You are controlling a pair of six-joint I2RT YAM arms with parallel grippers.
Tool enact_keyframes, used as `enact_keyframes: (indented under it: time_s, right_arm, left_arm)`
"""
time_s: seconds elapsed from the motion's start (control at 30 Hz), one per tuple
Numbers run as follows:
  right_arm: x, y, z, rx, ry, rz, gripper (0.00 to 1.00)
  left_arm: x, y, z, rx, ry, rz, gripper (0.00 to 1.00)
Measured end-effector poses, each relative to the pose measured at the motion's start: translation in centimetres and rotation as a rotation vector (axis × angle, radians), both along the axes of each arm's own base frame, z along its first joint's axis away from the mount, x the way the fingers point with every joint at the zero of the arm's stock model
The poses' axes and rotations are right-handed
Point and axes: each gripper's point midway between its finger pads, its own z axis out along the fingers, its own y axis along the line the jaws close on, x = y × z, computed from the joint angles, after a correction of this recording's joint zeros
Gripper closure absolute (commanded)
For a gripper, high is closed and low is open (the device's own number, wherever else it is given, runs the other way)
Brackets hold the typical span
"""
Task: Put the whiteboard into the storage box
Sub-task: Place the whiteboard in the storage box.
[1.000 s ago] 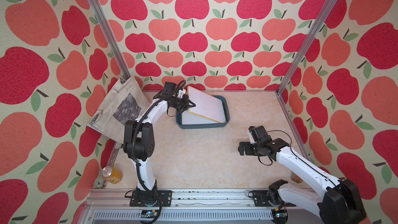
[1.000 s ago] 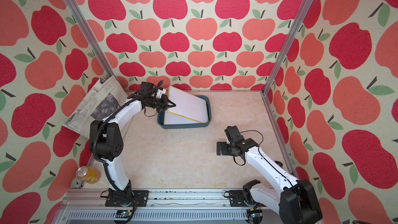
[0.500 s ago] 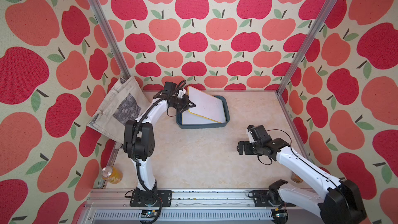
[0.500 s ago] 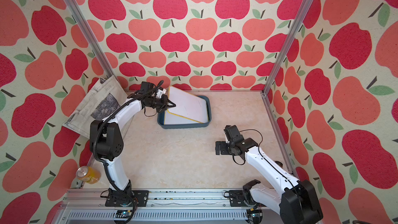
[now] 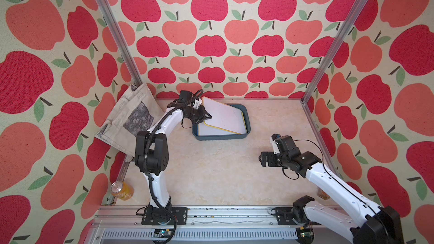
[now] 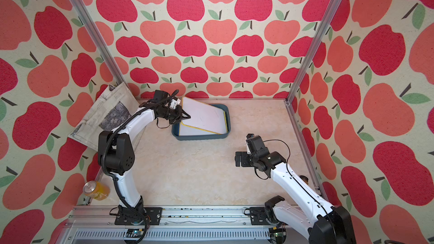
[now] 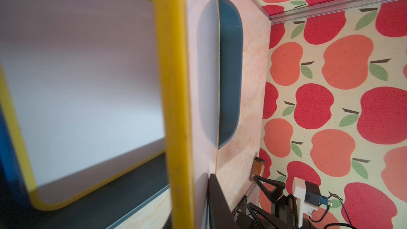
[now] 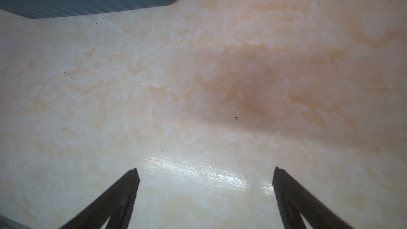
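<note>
left tool (image 5: 207,116) at whiteboard's (image 5: 224,116) 9 o'clock edge, grip unclear, elbow bent, wrist turned toward 3 o'clock | whiteboard tilted, 3 o'clock edge down inside storage box (image 5: 220,137) | right tool (image 5: 263,159) jaws apart, over bench (image 5: 211,172) at 3 o'clock, pointing 9 o'clock

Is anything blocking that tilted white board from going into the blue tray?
Nothing visible blocks it. The tilted yellow-framed whiteboard hangs over the dark teal plastic storage box; a second yellow-framed whiteboard already lies flat inside, beneath it.
</note>
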Motion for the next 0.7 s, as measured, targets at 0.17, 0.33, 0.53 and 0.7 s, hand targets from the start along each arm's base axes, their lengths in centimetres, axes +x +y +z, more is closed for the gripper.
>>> enact_keyframes:
  time_s: [0.17,0.33,0.53,0.7]
  right_arm:
    - [-0.1,0.1,0.0,0.000,0.000,0.005,0.01]
    - [-0.1,0.1,0.0,0.001,0.000,0.005,0.01]
    - [-0.1,0.3,0.0,0.001,0.000,0.011,0.01]
    - [-0.1,0.3,0.0,0.001,0.000,0.011,0.01]
  left_arm:
    - [-0.5,0.2,-1.2,0.021,0.045,0.002,0.78]
    - [-0.8,0.4,-1.7,0.040,0.055,-0.005,0.78]
    - [-0.4,0.2,-1.0,0.054,0.026,-0.044,0.78]
    - [0.2,-0.3,-0.4,0.066,-0.022,-0.107,0.78]
